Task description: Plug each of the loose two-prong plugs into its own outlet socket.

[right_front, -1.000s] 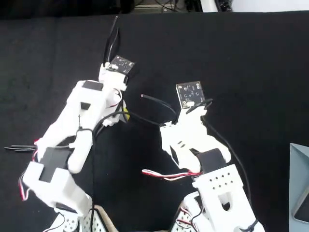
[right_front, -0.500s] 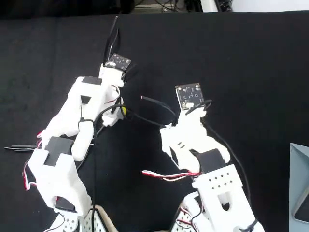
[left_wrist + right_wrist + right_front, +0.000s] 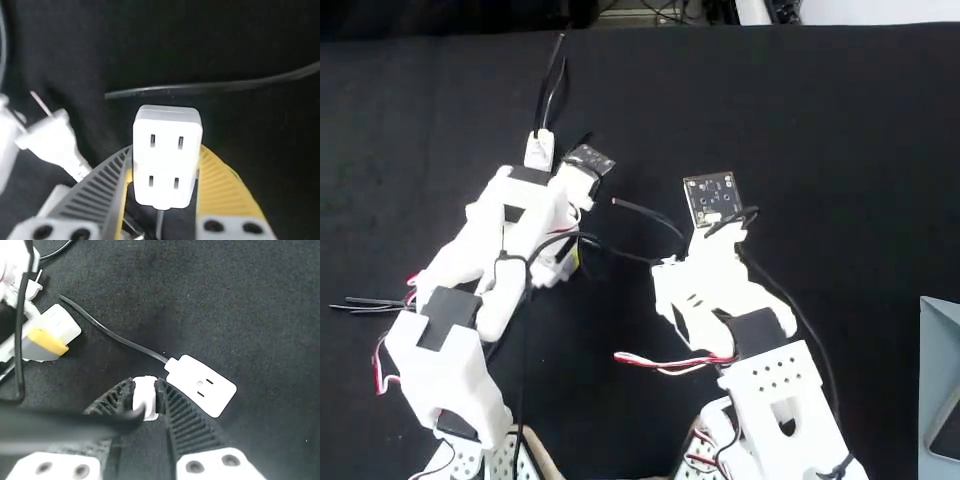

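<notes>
My left gripper [image 3: 162,172] is shut on a white outlet block [image 3: 167,155] with two pairs of slots facing outward. A loose white two-prong plug [image 3: 50,136] lies on the black cloth close beside it; from above this plug [image 3: 540,150] is hidden under the left arm. My right gripper [image 3: 146,396] is shut on a small white plug [image 3: 145,399]. A flat white outlet socket [image 3: 202,385] on a black cord lies right beside its fingertips. Farther off in the right wrist view, the left gripper's held outlet block [image 3: 60,326] shows.
A black cable [image 3: 645,213] runs across the black cloth [image 3: 840,120] between the two arms. Thin black leads [image 3: 552,75] trail away from the white outlet block beyond the left arm. A grey bin [image 3: 942,390] stands at the right edge. Open cloth lies far and right.
The left arm has drawn back, turning its wrist. The white outlet block beyond it has come more fully into sight. The right arm has stayed still.
</notes>
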Available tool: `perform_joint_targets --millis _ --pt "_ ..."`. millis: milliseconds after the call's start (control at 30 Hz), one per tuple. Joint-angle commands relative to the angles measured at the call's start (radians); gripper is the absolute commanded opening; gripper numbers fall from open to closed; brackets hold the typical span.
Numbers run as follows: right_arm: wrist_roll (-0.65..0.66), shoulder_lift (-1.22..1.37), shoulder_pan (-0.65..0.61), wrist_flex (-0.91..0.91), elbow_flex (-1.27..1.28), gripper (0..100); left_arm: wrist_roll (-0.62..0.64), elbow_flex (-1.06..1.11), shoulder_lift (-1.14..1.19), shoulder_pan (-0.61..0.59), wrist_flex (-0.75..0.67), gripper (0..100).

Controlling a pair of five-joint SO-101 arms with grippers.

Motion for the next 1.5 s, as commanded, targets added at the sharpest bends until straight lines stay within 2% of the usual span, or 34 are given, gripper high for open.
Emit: perform_joint_targets --millis 0,267,433,500,633,767,1000,1133,1233,1467 --pt "-0.011 -0.018 0.012 -0.020 -0.010 1.1 0.034 0.102 -0.074 0.021 0.031 3" --pt "-0.011 -0.018 0.012 -0.018 -0.010 1.1 0.040 0.450 -0.423 0.022 -0.103 3" --pt "-0.008 -0.018 0.009 -0.015 -0.010 1.1 0.040 0.613 -0.557 0.021 -0.172 4" --pt "-0.006 -0.018 0.008 -0.015 -0.012 1.1 0.043 0.644 -0.574 0.021 -0.180 9" --pt "-0.006 -0.018 0.008 -0.015 -0.018 1.1 0.144 0.671 -0.606 0.010 -0.178 24" --pt "-0.005 -0.018 0.008 -0.015 -0.018 1.1 0.158 0.680 -0.694 0.013 -0.166 25" --pt "-0.003 -0.018 0.008 -0.020 -0.019 1.1 0.158 0.682 -0.985 0.004 -0.014 25" --pt "0.006 -0.015 0.008 -0.064 -0.016 1.1 0.160 0.682 -1.155 -0.099 0.066 25" --pt "0.084 -0.012 -0.008 -0.107 -0.016 1.1 0.161 0.682 -1.278 -0.232 0.109 25" --pt "0.109 -0.010 -0.247 -0.175 -0.016 1.1 0.166 0.769 -1.522 -0.510 0.115 25"
